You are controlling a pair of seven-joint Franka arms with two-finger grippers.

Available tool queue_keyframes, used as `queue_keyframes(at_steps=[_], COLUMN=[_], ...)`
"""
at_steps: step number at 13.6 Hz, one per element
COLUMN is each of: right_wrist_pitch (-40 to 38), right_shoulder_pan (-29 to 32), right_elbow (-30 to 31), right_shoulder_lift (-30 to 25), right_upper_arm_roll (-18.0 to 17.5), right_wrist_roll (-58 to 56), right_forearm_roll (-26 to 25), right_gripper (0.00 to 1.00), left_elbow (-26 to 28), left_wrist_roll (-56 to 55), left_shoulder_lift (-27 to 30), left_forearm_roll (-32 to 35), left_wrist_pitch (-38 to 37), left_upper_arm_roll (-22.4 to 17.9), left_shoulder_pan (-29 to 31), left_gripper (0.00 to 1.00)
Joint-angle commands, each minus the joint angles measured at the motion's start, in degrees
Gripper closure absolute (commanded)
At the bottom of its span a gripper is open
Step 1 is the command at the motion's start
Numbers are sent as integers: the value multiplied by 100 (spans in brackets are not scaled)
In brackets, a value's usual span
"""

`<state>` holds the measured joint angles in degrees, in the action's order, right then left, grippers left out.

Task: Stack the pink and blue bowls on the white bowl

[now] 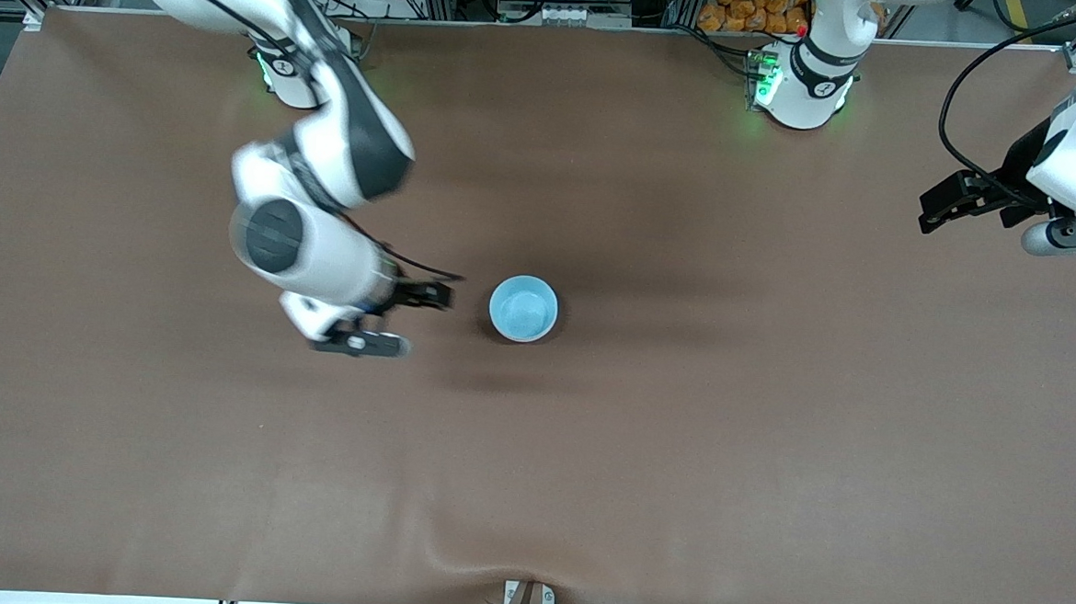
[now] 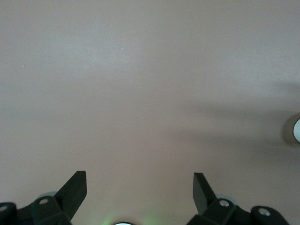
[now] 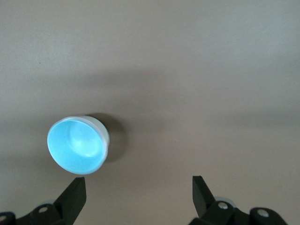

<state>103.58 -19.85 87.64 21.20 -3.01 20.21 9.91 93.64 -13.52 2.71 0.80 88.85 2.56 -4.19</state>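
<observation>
Front view:
Table: brown table (image 1: 677, 457) with both arm bases along its upper edge.
Blue bowl: the blue bowl (image 1: 523, 308) stands upright near the middle of the table, its light blue inside showing. It is beside the right gripper, toward the left arm's end of the table from it, and apart from its fingers. Whether other bowls sit under it cannot be told from above.
Right gripper: the right gripper (image 1: 404, 318) hangs well above bare table, holding nothing; its two dark fingers are spread.
Left gripper: the left gripper (image 1: 953, 206) waits over the left arm's end of the table, well apart from the bowl.

Left wrist view:
Left gripper: the left gripper (image 2: 139, 185) has its fingers wide apart with nothing between them, only bare brown table (image 2: 140, 93) under it.

Right wrist view:
Right gripper: the right gripper (image 3: 138, 190) stands open and empty, its fingers spread.
Blue bowl: the blue bowl (image 3: 77, 144) sits on the table (image 3: 211, 93) just ahead of one fingertip and off to that side, not between the fingers. A pale rim edge shows around its blue inside.
</observation>
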Motion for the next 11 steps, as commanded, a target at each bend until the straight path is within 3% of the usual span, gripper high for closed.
queue_keyframes(at_steps=[1,3,5,11], right_wrist_pitch=[-661,-1066,-1366,-2428], right_shoulder_pan=[882,1333,1282,1483], right_elbow=[454,508,491,-96], right_shoulder_lift=[-1061,-1608,-1977,-2085], right_upper_arm_roll=[-85,63,554,907], right_wrist_roll=[-1050,-2025,-2232,-1723], right_forearm_roll=[-312,-515,-726,-753], right_gripper=[0,0,0,0], left_elbow=[6,-29,-56,-241], left_wrist_roll=[87,87,96,104], left_shoulder_lift=[45,45,54,98], left_forearm_roll=[113,105,87,52], left_wrist_pitch=[62,71,71,-43], left_upper_arm_roll=[-18,-18,-27,-18], left_shoulder_pan=[-30,-30,-12,-21], left_gripper=[0,0,0,0])
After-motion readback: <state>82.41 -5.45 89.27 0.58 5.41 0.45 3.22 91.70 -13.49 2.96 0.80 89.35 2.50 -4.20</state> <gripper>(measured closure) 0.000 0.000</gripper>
